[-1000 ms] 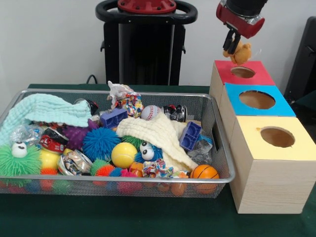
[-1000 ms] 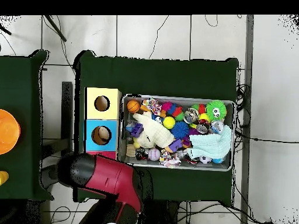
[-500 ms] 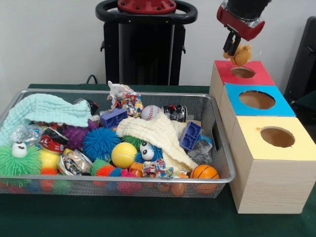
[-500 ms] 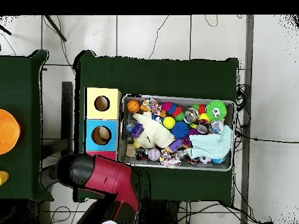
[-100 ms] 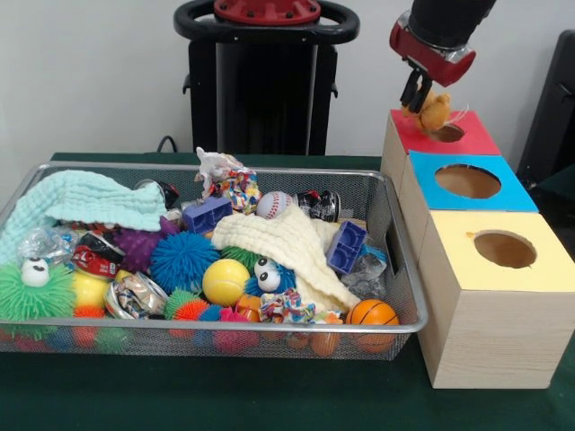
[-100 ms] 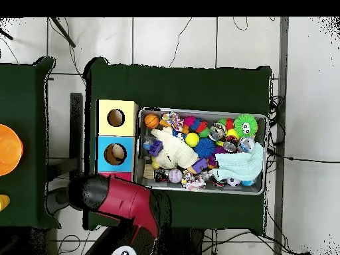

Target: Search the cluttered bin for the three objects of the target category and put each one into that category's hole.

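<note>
My gripper (image 5: 415, 97) hangs at the upper right, just above the red-topped box (image 5: 469, 141), and is shut on a small tan plush toy (image 5: 437, 111). The toy dangles at the left rim of the red box's round hole (image 5: 446, 133). The wire bin (image 5: 216, 324) holds a jumble of toys: a yellow ball (image 5: 225, 281), a small basketball (image 5: 372, 313), a baseball (image 5: 274, 204), spiky balls, blue bricks and crumpled cans. In the overhead view the red and black arm (image 6: 113, 198) covers the red box and hides the gripper.
A blue-topped box (image 5: 467, 182) and a yellow-topped box (image 5: 503, 250), each with a round hole, stand in a row in front of the red one, right of the bin. A cream cloth (image 5: 287, 242) and a mint cloth (image 5: 85, 202) cover some of the toys.
The gripper has come down and slightly left with the plush toy, from above the red box to the rim of its hole. The bin's contents have not moved.
</note>
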Robot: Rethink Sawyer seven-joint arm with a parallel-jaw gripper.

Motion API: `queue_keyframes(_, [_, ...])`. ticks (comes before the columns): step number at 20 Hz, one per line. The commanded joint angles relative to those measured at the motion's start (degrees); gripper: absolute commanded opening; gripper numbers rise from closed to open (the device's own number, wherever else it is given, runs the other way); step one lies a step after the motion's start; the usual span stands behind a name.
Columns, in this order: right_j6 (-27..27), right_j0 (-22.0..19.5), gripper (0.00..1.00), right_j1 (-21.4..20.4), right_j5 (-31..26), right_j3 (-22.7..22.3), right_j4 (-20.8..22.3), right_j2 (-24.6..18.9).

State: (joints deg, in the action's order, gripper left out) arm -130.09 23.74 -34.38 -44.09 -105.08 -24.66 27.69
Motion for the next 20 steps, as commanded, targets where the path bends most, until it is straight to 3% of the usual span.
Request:
queue_keyframes(1, [-13.3, -1.6, 0.0, 3.6, 5.9, -2.3, -3.0, -5.5])
queue_keyframes(11, [-13.7, -1.6, 0.0, 4.9, 6.9, -0.8, -3.6, -5.7])
queue_keyframes(20, [-14.4, -1.2, 0.0, 4.5, 3.4, 1.3, -3.4, -5.0])
